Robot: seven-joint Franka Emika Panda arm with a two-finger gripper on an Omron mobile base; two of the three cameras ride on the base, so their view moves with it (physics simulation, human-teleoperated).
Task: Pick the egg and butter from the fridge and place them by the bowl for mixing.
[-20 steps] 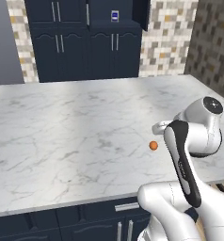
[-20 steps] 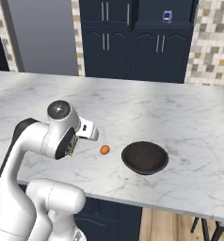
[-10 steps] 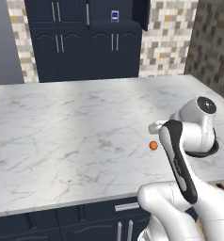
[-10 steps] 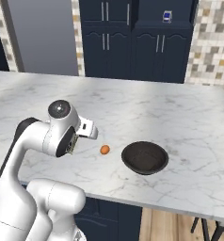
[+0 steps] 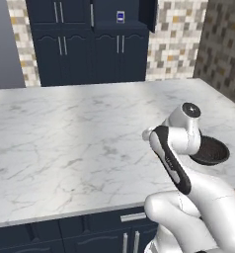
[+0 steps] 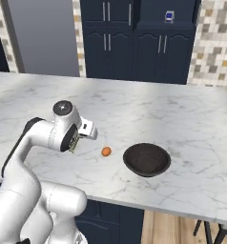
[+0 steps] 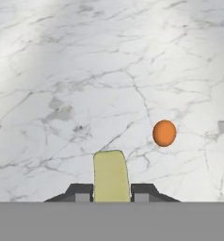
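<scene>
Two rear flanks, one close downward

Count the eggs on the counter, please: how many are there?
1. The egg lies on the marble counter, just left of the bowl in the right base view, not touching it.

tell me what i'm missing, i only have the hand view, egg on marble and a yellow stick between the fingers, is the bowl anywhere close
Observer: Yes. In the right base view the bowl sits on the counter just beyond the egg, apart from it.
Operator: anything in the bowl
Observer: It looks empty in that view.
Operator: where's the hand relative to the egg
Observer: The gripper holding the butter is above the counter, on the side of the egg away from the bowl.
Operator: fridge in sight
Observer: No fridge interior; behind the counter stand dark blue cabinets.
</scene>
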